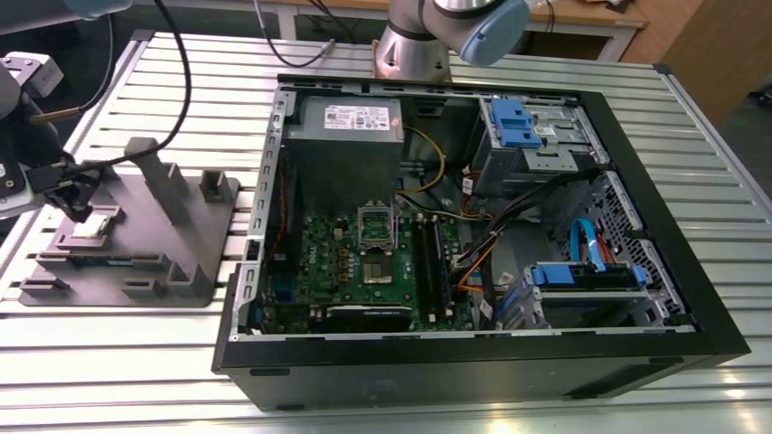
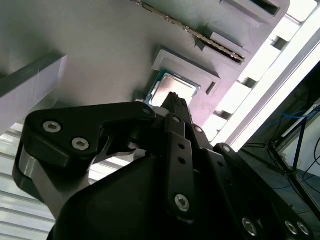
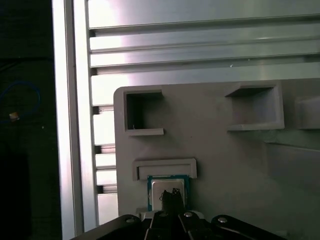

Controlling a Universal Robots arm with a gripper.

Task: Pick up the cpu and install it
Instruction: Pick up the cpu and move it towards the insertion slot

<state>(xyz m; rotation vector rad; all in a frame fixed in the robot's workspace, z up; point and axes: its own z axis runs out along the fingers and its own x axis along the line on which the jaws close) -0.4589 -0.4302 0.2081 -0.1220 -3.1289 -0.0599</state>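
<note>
The cpu (image 1: 94, 226) is a small silver square lying flat in a recess of the grey plastic fixture (image 1: 181, 237) at the exterior view's left. My gripper (image 1: 76, 210) hangs right above it. In both wrist views the dark fingers are drawn together, and their tips (image 3: 172, 195) point down over the middle of the cpu (image 3: 156, 186), inside its outline and not at its edges. The cpu (image 2: 172, 85) rests in its pocket just beyond the fingertips (image 2: 176, 100). I cannot tell whether the tips touch its top.
An open black computer case (image 1: 675, 271) lies at the exterior view's right, holding a green motherboard (image 1: 362, 271) with a silver socket frame (image 1: 376, 226). The fixture has upright posts (image 1: 151, 176) beside my gripper. Everything rests on a slatted aluminium table (image 1: 121, 344).
</note>
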